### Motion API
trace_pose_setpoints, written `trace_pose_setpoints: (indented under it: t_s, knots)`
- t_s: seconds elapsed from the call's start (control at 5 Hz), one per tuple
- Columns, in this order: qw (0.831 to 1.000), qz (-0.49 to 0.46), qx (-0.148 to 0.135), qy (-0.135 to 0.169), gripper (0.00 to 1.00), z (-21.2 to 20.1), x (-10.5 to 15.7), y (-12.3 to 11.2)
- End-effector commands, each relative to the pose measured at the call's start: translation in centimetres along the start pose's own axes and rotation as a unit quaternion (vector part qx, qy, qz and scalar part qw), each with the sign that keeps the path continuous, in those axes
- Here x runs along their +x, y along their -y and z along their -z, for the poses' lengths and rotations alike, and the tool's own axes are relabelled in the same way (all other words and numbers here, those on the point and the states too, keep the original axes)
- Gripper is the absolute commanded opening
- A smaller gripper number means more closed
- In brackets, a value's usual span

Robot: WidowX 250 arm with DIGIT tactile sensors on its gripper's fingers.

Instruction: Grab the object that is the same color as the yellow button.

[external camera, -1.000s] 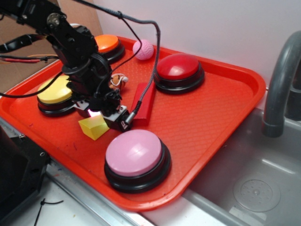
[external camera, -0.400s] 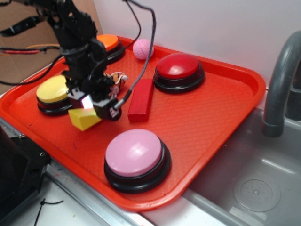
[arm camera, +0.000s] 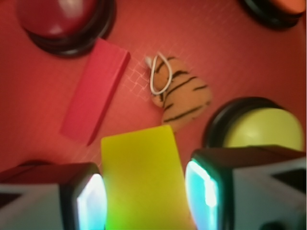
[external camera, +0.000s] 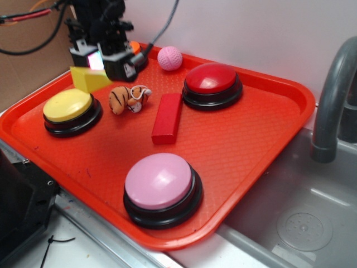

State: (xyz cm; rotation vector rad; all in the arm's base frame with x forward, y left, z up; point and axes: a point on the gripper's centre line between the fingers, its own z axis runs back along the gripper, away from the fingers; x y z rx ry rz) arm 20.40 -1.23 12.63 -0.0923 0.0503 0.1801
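1 step looked done: the claw (arm camera: 146, 199) gripped the yellow wedge (external camera: 88, 79) between both fingers, lifted clear of the red tray (external camera: 240, 145), above the yellow button (external camera: 68, 106) at far left.

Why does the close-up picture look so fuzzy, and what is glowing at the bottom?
Wrist view: the yellow block sits very near the lens and blurs, unlike the tiger toy; lit panels glow on both jaws. Exterior view: sharper, evenly lit.
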Motion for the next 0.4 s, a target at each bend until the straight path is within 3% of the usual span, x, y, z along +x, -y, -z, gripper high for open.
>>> trace_pose_setpoints:
  t_s: [0.0, 0.2]
  knots:
    - [0.995, 0.015, -0.001, 0.097, 0.00, -6.67, -1.66, 2.35]
    - [0.994, 0.033, -0.001, 0.102, 0.00, -6.95, -2.00, 2.59]
